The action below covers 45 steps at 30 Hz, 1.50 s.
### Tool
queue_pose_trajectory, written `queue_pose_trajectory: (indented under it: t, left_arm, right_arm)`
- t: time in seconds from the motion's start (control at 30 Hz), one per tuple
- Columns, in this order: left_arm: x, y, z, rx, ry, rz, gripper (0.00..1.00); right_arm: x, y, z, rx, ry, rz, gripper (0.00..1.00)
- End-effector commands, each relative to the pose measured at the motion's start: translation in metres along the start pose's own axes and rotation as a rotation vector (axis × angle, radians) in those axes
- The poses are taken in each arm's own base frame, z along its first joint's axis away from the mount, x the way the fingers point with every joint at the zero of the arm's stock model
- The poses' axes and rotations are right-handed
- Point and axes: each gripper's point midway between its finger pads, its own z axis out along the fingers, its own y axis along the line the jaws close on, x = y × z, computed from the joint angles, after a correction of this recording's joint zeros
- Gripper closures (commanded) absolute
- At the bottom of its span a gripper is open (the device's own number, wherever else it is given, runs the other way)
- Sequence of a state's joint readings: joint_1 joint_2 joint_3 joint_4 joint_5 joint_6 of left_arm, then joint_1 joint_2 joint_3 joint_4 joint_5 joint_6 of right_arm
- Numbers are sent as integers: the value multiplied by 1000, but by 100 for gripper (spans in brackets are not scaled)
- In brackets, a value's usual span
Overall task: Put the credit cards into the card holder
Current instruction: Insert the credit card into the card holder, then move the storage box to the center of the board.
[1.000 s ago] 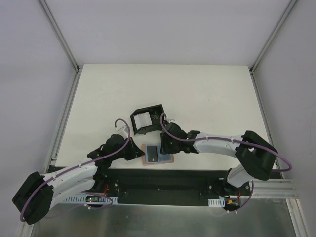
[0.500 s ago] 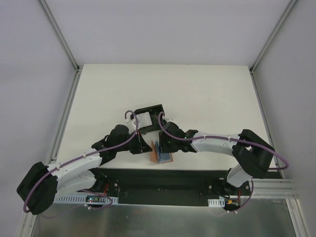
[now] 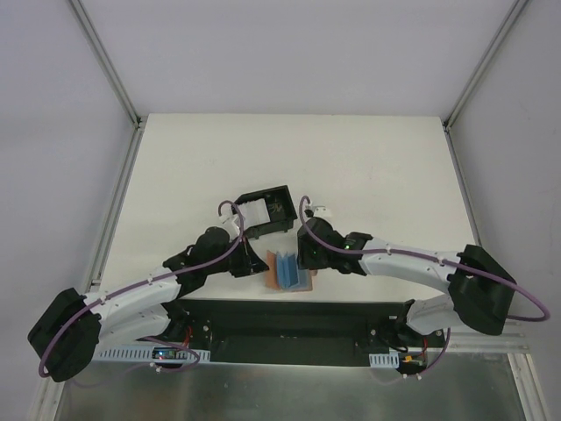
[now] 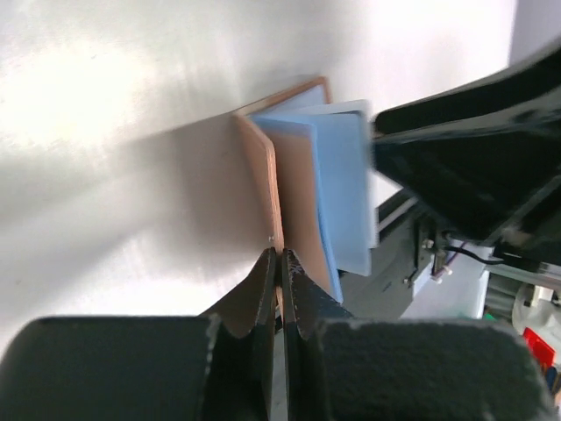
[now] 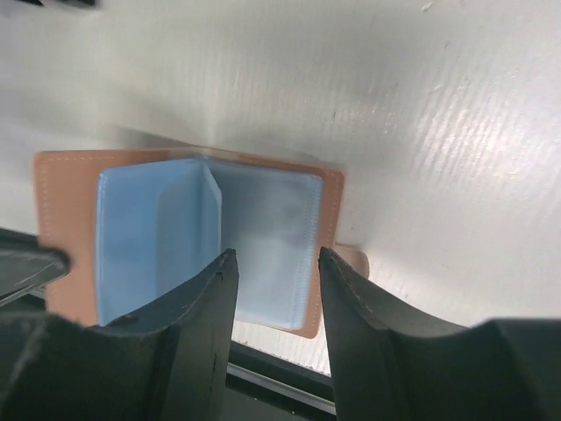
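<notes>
Near the front edge of the matte white table [image 3: 368, 167], just in front of a black box frame [image 3: 279, 209] with a white piece inside: the card holder [image 3: 282, 272], spread open like a small book. Tan, leather-like and rectangular, with rounded corners and a pale stitched border in the right wrist view. Inside, smooth light blue leaves [image 5: 149, 237], the right one greyer and hazy; impossible to say whether credit cards or bare plastic sleeves. Clamped at the left cover's thin edge by the left gripper [image 4: 279, 261], black jaws pressed fully together on it, that cover raised off the table and standing near upright. Over the right half, the right gripper [image 5: 273, 294], roughly half spread, its two curved black fingers [image 5: 200, 316] straddling the greyer leaf, with nothing pinched between them. Both grippers close together, the card holder between.
</notes>
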<state>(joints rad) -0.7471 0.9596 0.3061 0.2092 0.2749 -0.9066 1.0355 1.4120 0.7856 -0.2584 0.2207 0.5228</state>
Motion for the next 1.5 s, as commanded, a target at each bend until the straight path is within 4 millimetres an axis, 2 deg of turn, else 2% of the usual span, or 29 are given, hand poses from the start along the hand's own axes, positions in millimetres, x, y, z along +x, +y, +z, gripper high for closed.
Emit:
queue_pose_trajectory:
  t: [0.0, 0.2, 0.43, 0.53, 0.67, 0.83, 0.97, 1.1, 1.3, 1.47]
  left_arm:
    - [15, 33, -3, -112, 7, -29, 100]
    - [22, 56, -5, -179, -8, -67, 100]
    - [20, 62, -7, -192, -40, -82, 100]
    - [20, 68, -8, -214, -59, -105, 100]
    - [20, 76, -8, -249, -77, -134, 100]
    - [20, 86, -8, -282, -96, -152, 100]
    - [19, 87, -9, -286, -99, -149, 100]
    - [19, 88, -11, -281, -105, -146, 100]
    - [17, 89, -14, -280, -111, -138, 100]
    - [18, 88, -15, -276, -104, -133, 100]
  right_arm:
    - [-11, -8, -14, 4, -53, 22, 55]
    - [-9, -2, -19, -35, -44, 49, 55]
    - [-19, 2, -32, -65, -87, 63, 55]
    - [-25, 11, -37, -109, -97, 59, 54]
    - [-47, 39, -47, -204, -122, 13, 50]
    - [-90, 65, -53, -232, -166, -52, 49]
    - [-126, 74, -37, -238, -164, -69, 49]
    - [-148, 82, -13, -252, -100, -89, 50]
    - [-160, 79, 27, -225, -14, -104, 50]
    - [-165, 60, 48, -163, -9, -104, 50]
